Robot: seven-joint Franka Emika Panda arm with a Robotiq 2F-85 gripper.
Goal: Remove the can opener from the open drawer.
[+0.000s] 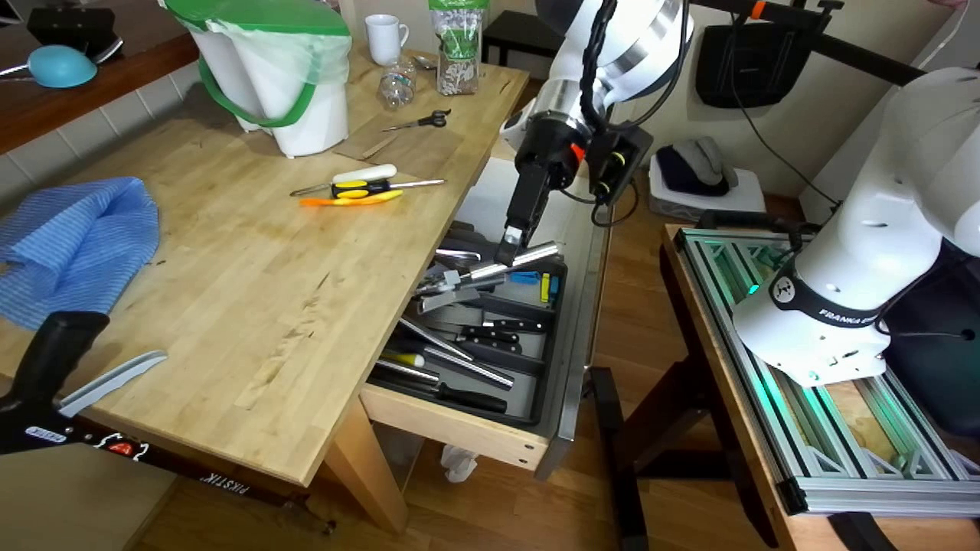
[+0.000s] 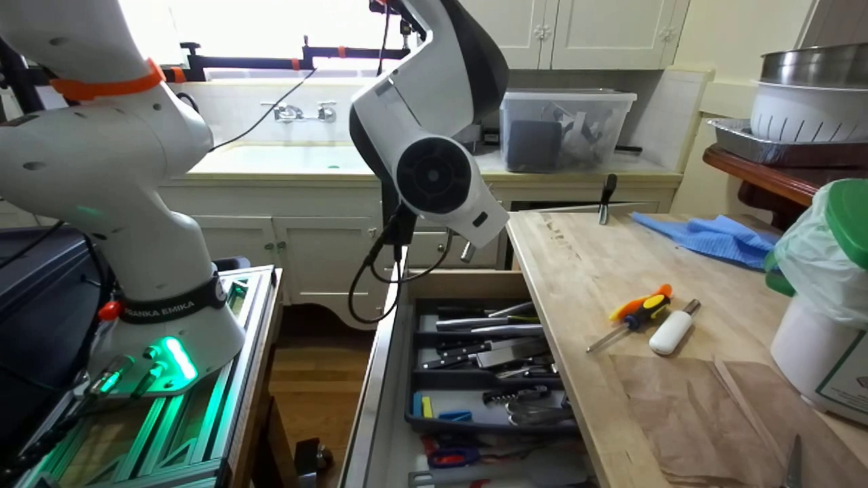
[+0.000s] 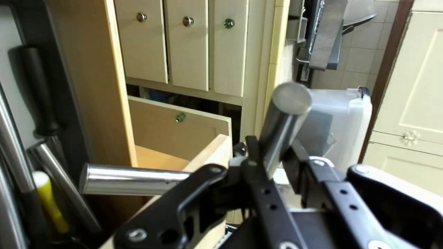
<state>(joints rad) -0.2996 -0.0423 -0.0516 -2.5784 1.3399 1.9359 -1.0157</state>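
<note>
Silvery metal sits clamped in my gripper (image 3: 275, 152): one handle of the can opener (image 3: 283, 121), above the drawer (image 1: 459, 428). I worry the splayed free handle (image 3: 135, 180) could snag the drawer's wall as I lift, twisting the round metal loose.

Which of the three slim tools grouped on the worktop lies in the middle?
The yellow-and-black screwdriver: it lies between the white-handled tool and the orange tool.

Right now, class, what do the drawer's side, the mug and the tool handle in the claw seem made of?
Drawer side: apparently matte wood, from its pale tan colour.
Mug: perhaps ceramic, smooth and white; plastic is possible.
Tool handle: shiny metal, likely steel, with streaked reflections.
</note>
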